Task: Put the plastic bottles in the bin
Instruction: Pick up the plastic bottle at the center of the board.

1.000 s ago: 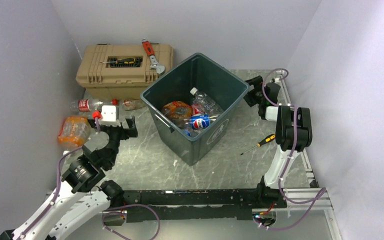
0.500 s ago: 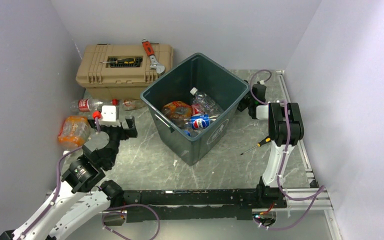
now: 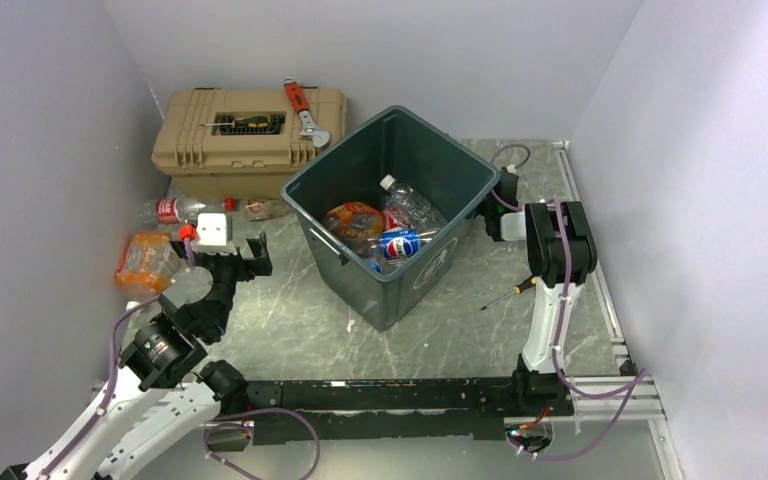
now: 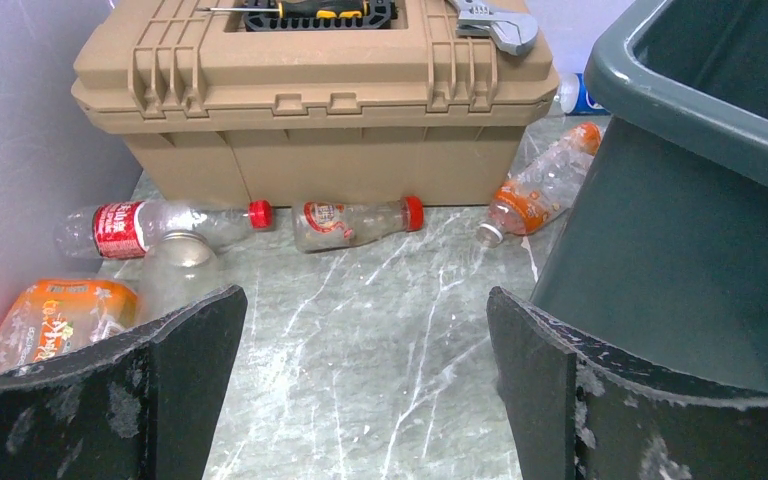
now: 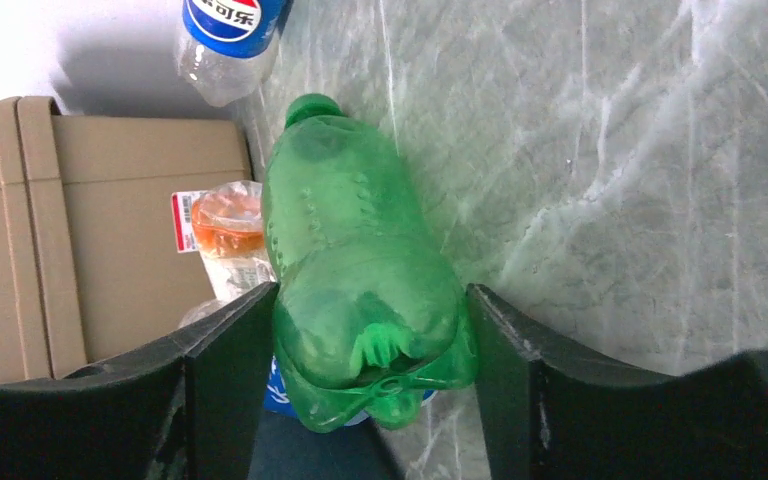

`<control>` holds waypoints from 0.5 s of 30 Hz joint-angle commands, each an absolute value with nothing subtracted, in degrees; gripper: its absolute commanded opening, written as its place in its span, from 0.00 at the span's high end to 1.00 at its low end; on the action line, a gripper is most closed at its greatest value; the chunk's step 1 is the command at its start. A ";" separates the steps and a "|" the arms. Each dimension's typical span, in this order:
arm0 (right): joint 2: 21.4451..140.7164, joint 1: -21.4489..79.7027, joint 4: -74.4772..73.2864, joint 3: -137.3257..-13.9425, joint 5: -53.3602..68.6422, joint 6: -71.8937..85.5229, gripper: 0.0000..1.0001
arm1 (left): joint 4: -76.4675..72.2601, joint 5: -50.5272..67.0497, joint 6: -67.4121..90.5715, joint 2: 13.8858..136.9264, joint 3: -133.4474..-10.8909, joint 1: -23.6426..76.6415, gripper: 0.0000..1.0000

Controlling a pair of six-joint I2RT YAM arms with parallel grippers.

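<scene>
The bin (image 3: pixel 305 200) stands mid-table with several bottles (image 3: pixel 397 243) inside. My right gripper (image 3: pixel 492 205) is low behind the bin's right corner. In the right wrist view it (image 5: pixel 372 300) is closing on a green plastic bottle (image 5: pixel 360 250), one finger on each side of its base. My left gripper (image 3: pixel 222 250) is open and empty left of the bin (image 4: pixel 680 230). Ahead of it (image 4: pixel 367 300) lie a red-label bottle (image 4: pixel 130 228), a small red-capped bottle (image 4: pixel 355 220), an orange-label bottle (image 4: pixel 540 190) and a crushed orange bottle (image 4: pixel 50 320).
The tan toolbox (image 3: pixel 250 135) stands at the back left with a red wrench (image 3: pixel 300 105) and a screwdriver (image 3: pixel 245 122) on top. A yellow-handled screwdriver (image 3: pixel 508 292) lies on the table right of the bin. A Pepsi bottle (image 5: pixel 222 30) lies beyond the green one.
My right arm has swung left and down, bringing its gripper from the back right to the bin's right corner. The left gripper has shifted slightly left.
</scene>
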State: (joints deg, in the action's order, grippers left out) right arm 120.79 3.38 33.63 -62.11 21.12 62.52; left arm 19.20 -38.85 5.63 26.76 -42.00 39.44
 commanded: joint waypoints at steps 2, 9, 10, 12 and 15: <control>121.61 3.33 37.71 -60.21 19.79 64.62 0.41 | 17.92 -38.58 5.72 26.54 -42.03 39.26 0.05; 116.94 2.25 38.49 -56.37 16.70 64.39 0.53 | 17.68 -38.57 5.62 26.01 -41.93 39.22 0.05; 115.35 1.94 37.76 -55.18 15.56 64.21 0.54 | 17.71 -38.51 5.62 25.87 -41.97 39.20 0.05; 111.15 1.49 36.38 -52.54 11.98 62.89 0.56 | 17.91 -38.56 5.79 25.54 -42.08 39.25 0.05; 103.61 0.56 33.68 -48.61 6.28 61.06 0.58 | 18.16 -39.16 6.31 24.94 -42.34 39.24 0.05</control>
State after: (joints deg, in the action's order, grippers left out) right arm 113.23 2.04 35.55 -52.10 15.14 64.10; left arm 19.25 -38.74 5.65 25.98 -42.00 39.44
